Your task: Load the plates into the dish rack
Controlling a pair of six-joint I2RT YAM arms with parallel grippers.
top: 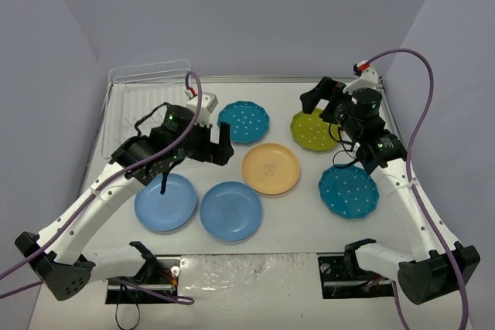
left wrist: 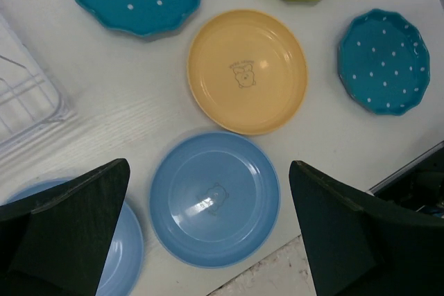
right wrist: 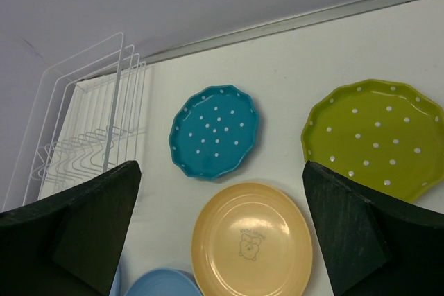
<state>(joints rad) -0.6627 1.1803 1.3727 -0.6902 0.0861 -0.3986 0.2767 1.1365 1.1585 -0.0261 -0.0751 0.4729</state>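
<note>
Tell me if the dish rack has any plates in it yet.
Empty. The dish rack shows only bare wire slots in the top and right wrist views, and all six plates lie flat on the table.

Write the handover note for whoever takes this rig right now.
The left gripper: jaws open, empty, raised over the table.
The right gripper: jaws open, empty, near the lime green plate.
All six plates lie flat on the table: left light blue plate, right light blue plate, orange-yellow plate, far teal plate, near teal plate, and the lime green one.
The dish rack, far left, holds nothing.
Done: nothing. Left: load all six.
</note>
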